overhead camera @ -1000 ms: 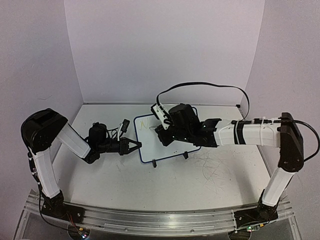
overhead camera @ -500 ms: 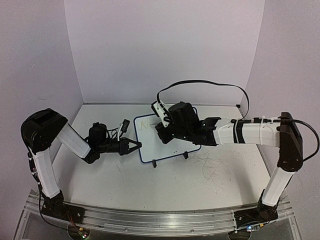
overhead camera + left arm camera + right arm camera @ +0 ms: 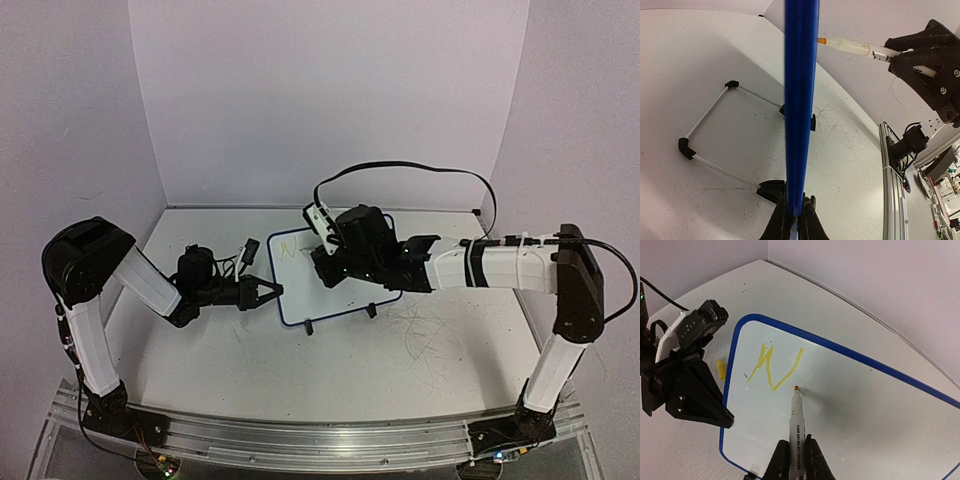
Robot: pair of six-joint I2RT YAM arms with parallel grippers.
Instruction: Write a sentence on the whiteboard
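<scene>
Whiteboard (image 3: 296, 290) with a blue frame stands on the bench (image 3: 330, 370) at the centre of the top view. Its left edge is pinched between the fingers of the left claw (image 3: 272, 292). The right claw (image 3: 796, 452) is clamped on a marker (image 3: 796, 422), whose tip is at the board just right of the sentence (image 3: 774, 367) — so far one pale yellow "N" in the board's upper left. Since a second ago the right arm has edged slightly up and left — board and left arm have not moved.
</scene>
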